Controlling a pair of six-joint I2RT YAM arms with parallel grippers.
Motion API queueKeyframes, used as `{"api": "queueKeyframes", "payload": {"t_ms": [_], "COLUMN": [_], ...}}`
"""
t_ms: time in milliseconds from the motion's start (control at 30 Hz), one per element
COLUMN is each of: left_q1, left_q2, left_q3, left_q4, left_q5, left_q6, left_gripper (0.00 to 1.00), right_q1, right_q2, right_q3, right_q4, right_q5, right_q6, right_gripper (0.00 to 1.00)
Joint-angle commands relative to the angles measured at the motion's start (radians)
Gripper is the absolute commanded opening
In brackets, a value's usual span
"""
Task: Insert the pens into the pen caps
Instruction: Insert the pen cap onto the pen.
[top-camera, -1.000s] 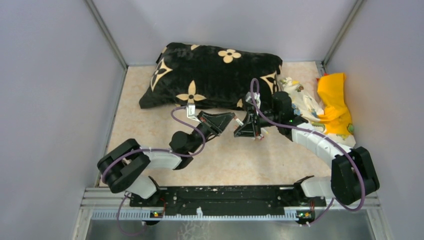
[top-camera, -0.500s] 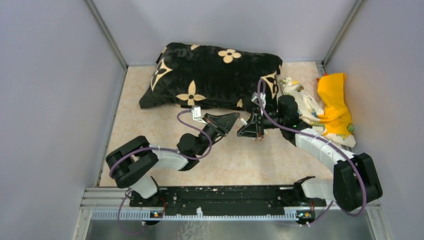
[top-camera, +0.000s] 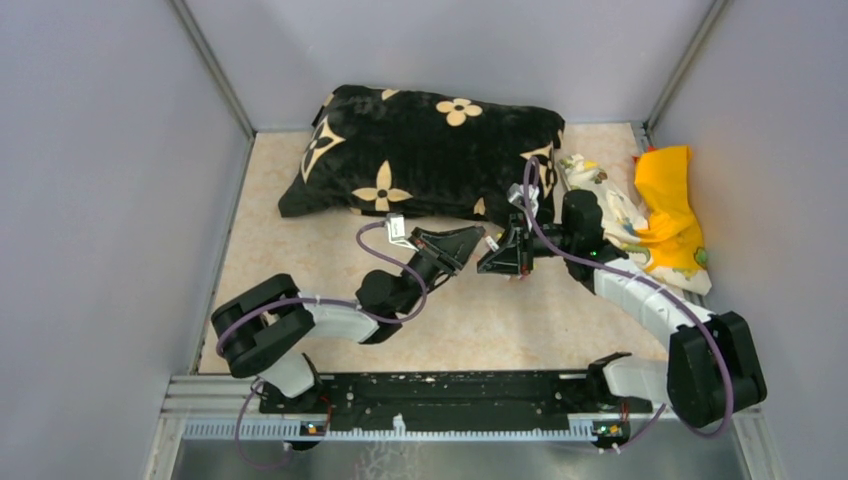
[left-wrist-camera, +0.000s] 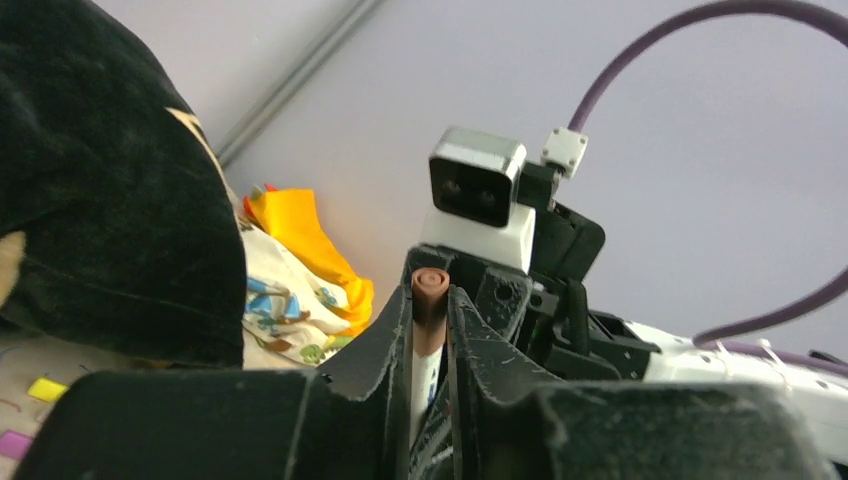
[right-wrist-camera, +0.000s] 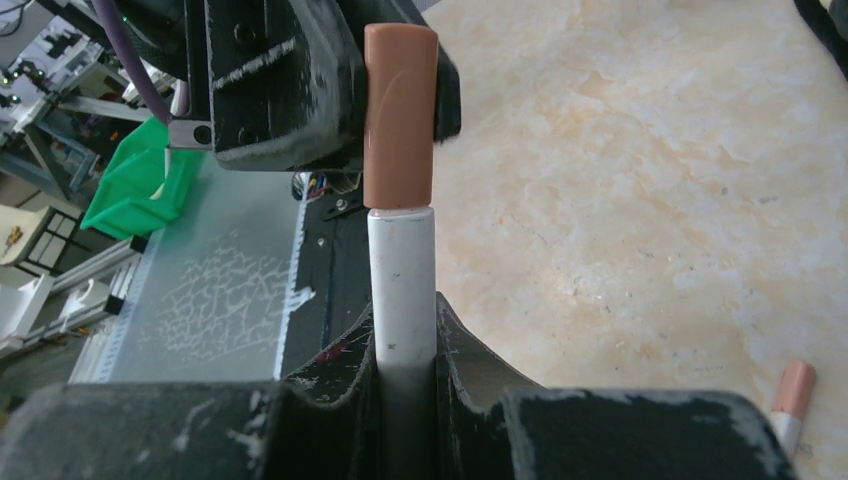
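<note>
Even soft light; wrist foregrounds blurred, perhaps defocus

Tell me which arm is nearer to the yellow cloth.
Right. The right arm runs close beside the yellow cloth, on its near side; the left arm lies far to its left.

1. right-held pen in left wrist view: lower barrel hidden betw. fingers of left gripper (left-wrist-camera: 432, 300).
2. right-held pen (right-wrist-camera: 401, 230): barrel base hidden inside right gripper (right-wrist-camera: 403, 312).
3. loose pen (right-wrist-camera: 793, 398): cut off at btm-right corner.
4. yellow bit (left-wrist-camera: 45, 388), pink bit (left-wrist-camera: 12, 443): blurred, kind unclear; pink one cut by edge.
5. Top view: held pen too small to make out.
</note>
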Motion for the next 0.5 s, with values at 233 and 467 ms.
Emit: {"api": "queueKeyframes", "payload": {"t_ms": [233, 467], "left_q1": [-0.061, -0.061], "left_q2": [-0.117, -0.203], "left_q3": [-0.052, -0.101], "left_q4": [-0.09, -0.2], "left_q5": [0.147, 0.212], "left_q6": [0.042, 0.13], "left_gripper": [0.36, 0.5], "right_q1": [0.004, 0.0], "right_q2": [-0.039, -0.041], "right_q3": [0.021, 0.023], "right_q4": [0.143, 0.132], "right_q5": [-0.019, -0.053], "right_q6": [0.02, -0.001], "right_gripper": [0.0, 0.0]}}
